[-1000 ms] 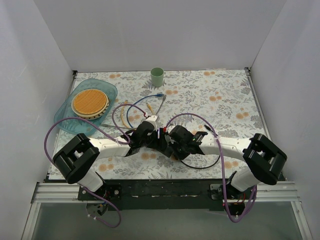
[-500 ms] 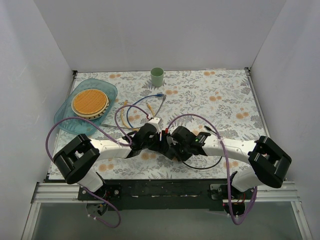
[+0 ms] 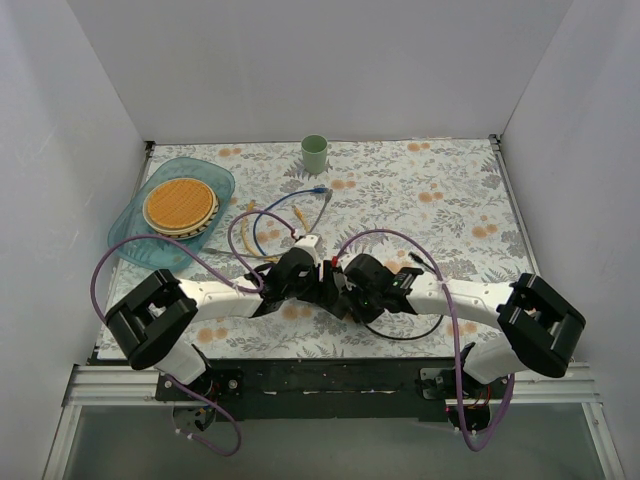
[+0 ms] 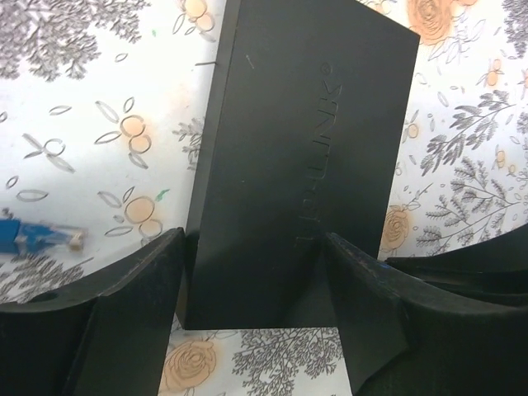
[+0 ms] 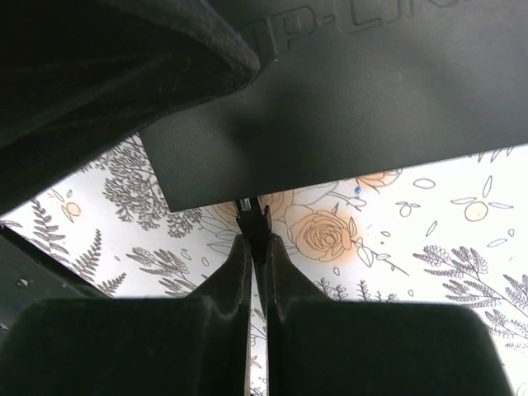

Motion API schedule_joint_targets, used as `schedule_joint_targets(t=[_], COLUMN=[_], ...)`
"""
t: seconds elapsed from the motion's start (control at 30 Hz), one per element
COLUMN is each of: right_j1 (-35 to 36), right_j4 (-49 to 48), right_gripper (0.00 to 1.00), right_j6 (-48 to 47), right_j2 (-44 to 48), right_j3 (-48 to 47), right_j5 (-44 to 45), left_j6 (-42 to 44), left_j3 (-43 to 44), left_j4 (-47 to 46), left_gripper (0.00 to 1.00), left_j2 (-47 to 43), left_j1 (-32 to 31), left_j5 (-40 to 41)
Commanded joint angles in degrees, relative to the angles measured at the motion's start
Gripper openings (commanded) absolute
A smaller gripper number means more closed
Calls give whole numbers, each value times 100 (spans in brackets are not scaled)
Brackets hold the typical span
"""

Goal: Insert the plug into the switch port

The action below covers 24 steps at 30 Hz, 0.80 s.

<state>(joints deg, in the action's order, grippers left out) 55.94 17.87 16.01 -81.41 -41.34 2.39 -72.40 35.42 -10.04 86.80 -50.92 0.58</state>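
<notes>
In the left wrist view the switch [image 4: 297, 157] is a flat dark grey box lying on the floral cloth. My left gripper [image 4: 254, 244] is open around its near end, one finger on each long side. In the right wrist view my right gripper [image 5: 254, 241] is shut on a small black plug [image 5: 253, 223]. The plug's tip is at the switch's narrow edge [image 5: 247, 191]; the sockets do not show. In the top view the left gripper [image 3: 308, 276] and right gripper [image 3: 338, 284] meet at the table's near centre and hide the switch.
A green cup [image 3: 315, 153] stands at the back. A teal tray [image 3: 216, 181] holding a woven disc sits at the left. Blue, yellow and purple cables [image 3: 290, 212] loop behind the grippers; a blue plug [image 4: 33, 238] lies left of the switch. A black cable [image 3: 400, 333] trails by the right arm.
The right gripper has stayed nearly still with the plug, close to the left gripper and the switch. The left arm has shifted slightly right. Little has moved in the last half second.
</notes>
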Motion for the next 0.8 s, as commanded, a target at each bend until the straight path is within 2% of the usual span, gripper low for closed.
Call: schedule_joint_targets(t=[0.0, 0.07, 0.13, 0.17, 0.37, 0.6, 0.77], right_j1=[-22, -22, -22, -22, -22, -22, -22], right_j4=[-3044, -2825, -2615, -2569, -2192, -1875, -1831], right_gripper=[1, 5, 14, 22, 45, 54, 61], right_j6=[95, 113, 174, 183, 253, 227, 236], right_j2=[256, 414, 607, 687, 1241, 1653, 2005], right_j3=[-270, -129, 55, 126, 548, 732, 838], right_j5=[147, 147, 165, 191, 358, 226, 375], left_j6=[-433, -389, -371, -336, -292, -257, -213], left_j3=[325, 457, 553, 615, 826, 1054, 1362], left_j4=[168, 546, 836, 863, 969, 1241, 1803], left_gripper=[71, 74, 76, 77, 79, 81, 83], left_j2=[-559, -673, -691, -700, -525, -594, -919], left_j1=[-797, -788, -753, -744, -701, -674, -578], left_j5=[-1073, -719, -375, -340, -357, -128, 512])
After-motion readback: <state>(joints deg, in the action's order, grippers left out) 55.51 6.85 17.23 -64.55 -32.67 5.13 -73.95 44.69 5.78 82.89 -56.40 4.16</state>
